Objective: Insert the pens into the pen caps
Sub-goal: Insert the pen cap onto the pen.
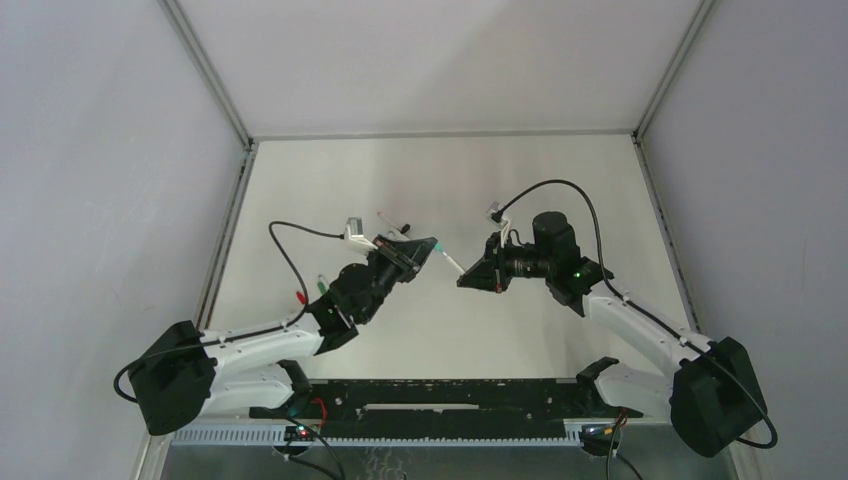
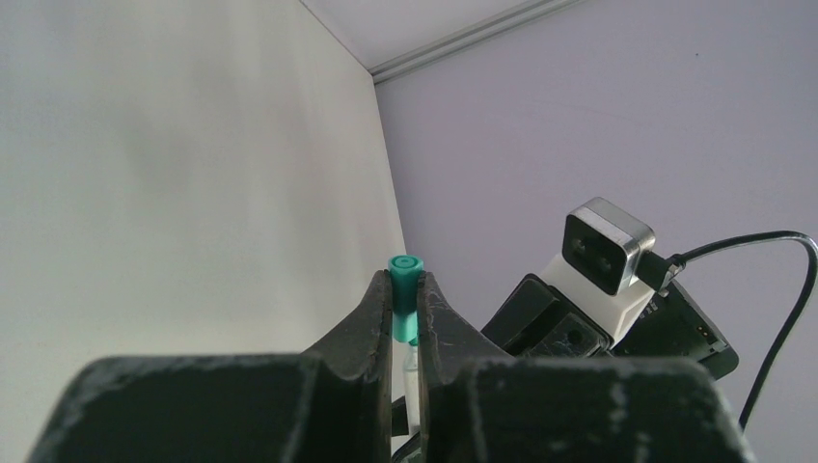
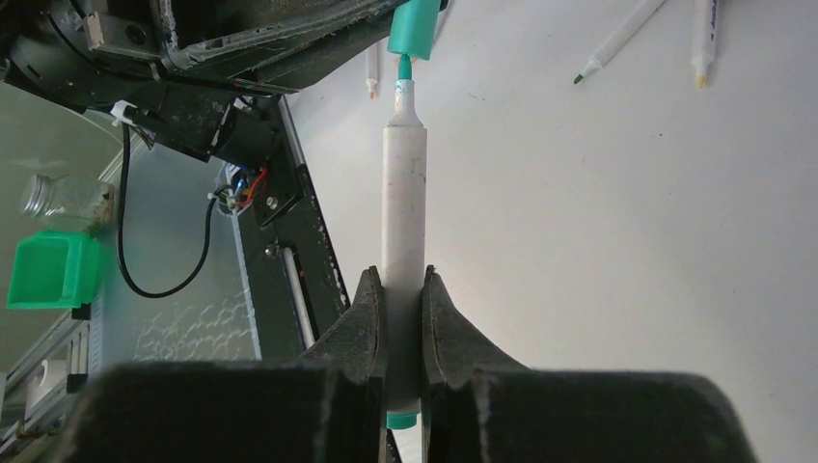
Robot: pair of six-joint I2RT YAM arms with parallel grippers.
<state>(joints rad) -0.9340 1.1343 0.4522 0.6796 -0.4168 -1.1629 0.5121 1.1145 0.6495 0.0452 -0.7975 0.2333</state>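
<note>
**Cap and pen meeting mid-table**

Left wall (image 1: 100,150) and right wall (image 1: 770,150) are standing well apart from both arms. Left gripper (image 2: 409,289) is pinching the teal cap (image 2: 406,278). Right gripper (image 3: 404,289) is clamping the white pen (image 3: 403,183), teal tip sitting right at the cap mouth. Several loose pens (image 3: 627,32) are lying on the white table (image 1: 420,340).

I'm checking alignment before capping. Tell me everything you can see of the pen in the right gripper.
The pen is a thin white, plastic-looking barrel, slightly smudged, narrowing to a teal nib, with a teal end plug at the back. The right gripper clamps it near the rear. Its nib sits at the mouth of the teal cap held by the left gripper, not yet seated.
</note>
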